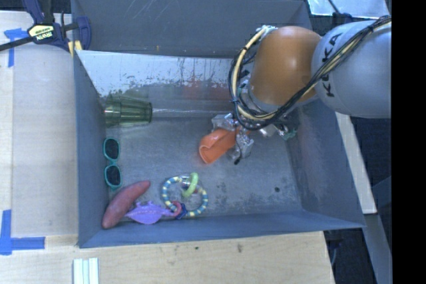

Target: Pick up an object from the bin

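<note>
I am hanging my claw (237, 147) low over the middle of the bin (88, 143), hard against the right-hand end of an orange cup (213, 147). The cup is lying tipped over on the floor, its mouth seemingly turned my way. My own wrist is shadowing the tip, so I cannot tell how far the claw is open, or whether it is gripping the cup's rim or only touching it.

That doubt is what I am worrying about. If I am catching only a thin edge of the rim, the cup is likely to swing on that one point as I rise and drop back. If I am merely beside it, closing now may be nudging it leftward, and a round, light cup rolls easily on bare metal. Pressing lower risks scraping the floor.

Nothing else is crowding me. A green cup (128, 112) is lying on its side by the far left wall, and teal sunglasses (112, 160) sit below it. A reddish oblong thing (124, 202), a purple scrap (148, 213) and a ring toy (184, 195) are bunching at the near left, all well apart from my claw.
</note>
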`<control>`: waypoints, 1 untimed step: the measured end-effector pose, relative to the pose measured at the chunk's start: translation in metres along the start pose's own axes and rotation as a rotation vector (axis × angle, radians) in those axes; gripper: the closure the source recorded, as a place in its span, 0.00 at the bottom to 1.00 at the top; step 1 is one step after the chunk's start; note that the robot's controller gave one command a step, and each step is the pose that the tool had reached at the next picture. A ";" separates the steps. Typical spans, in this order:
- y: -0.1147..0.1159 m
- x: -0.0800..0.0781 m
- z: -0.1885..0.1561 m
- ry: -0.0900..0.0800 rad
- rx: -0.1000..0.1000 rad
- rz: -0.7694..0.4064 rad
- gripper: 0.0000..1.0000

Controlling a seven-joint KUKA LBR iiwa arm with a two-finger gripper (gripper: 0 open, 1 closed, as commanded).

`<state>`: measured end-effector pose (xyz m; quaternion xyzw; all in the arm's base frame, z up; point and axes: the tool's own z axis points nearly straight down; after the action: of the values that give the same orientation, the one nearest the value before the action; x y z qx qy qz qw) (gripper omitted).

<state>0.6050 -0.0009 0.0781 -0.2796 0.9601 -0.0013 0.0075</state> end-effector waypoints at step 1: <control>0.000 0.000 0.000 0.000 0.000 0.001 1.00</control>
<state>0.6050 -0.0009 0.0781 -0.2793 0.9602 -0.0013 0.0074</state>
